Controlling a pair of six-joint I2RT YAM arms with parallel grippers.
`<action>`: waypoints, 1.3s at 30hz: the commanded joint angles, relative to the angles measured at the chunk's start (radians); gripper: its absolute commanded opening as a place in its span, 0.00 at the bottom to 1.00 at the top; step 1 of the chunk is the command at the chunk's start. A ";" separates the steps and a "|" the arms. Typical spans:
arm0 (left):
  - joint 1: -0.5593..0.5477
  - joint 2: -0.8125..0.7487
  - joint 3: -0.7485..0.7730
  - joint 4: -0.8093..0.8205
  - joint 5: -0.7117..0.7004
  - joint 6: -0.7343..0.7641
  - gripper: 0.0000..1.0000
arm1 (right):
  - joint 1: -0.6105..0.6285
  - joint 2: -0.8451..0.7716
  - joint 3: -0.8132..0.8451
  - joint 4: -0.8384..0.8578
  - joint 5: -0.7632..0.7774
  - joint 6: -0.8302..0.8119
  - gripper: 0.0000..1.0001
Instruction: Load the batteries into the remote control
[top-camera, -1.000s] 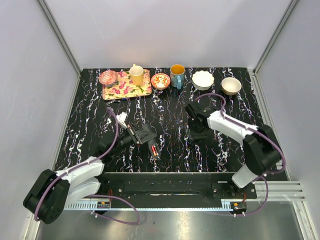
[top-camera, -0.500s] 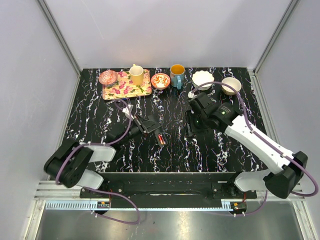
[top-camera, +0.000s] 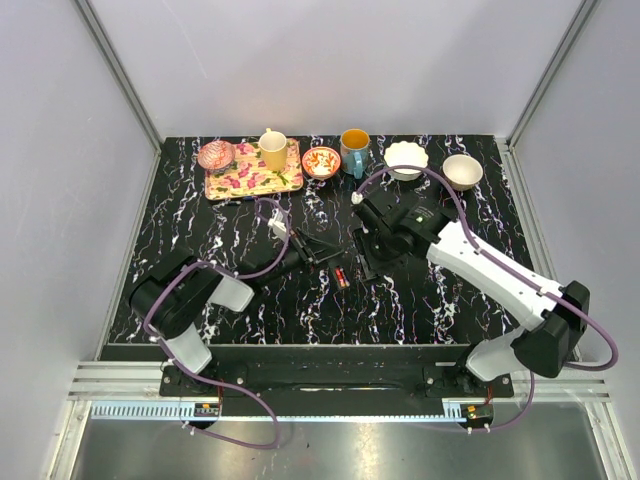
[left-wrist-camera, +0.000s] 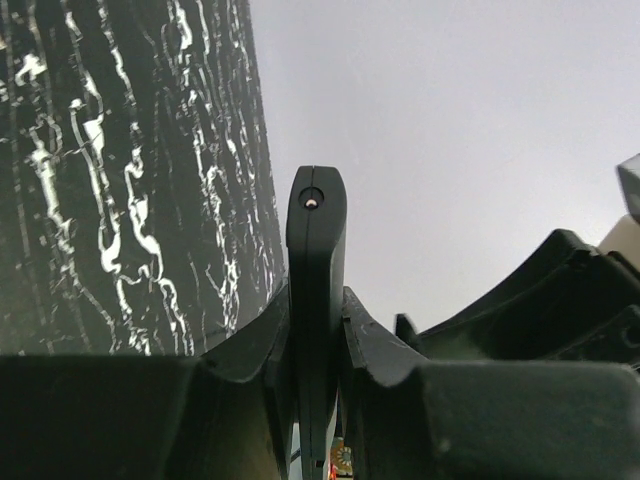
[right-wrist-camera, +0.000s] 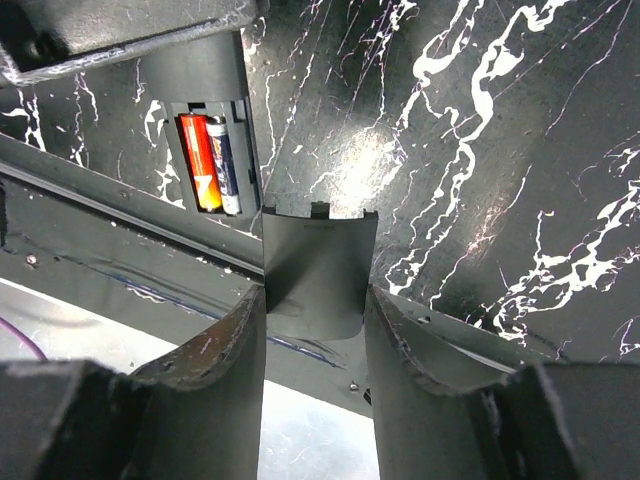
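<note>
Above the middle of the bench, the remote control is presented with its open bay facing the right arm, two batteries seated, probably so the battery cover can be slid on. The left fingers clamp the remote's broad faces; the right fingers, partly open, pinch the cover's lower end.
</note>
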 joint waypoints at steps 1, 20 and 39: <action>-0.017 0.009 0.056 0.241 -0.049 -0.003 0.00 | 0.021 0.025 0.049 -0.001 -0.013 -0.026 0.15; -0.034 0.063 0.063 0.302 -0.063 -0.017 0.00 | 0.078 0.190 0.131 -0.053 -0.032 -0.037 0.15; -0.055 0.058 0.053 0.319 -0.064 -0.015 0.00 | 0.078 0.247 0.135 -0.009 -0.027 -0.054 0.15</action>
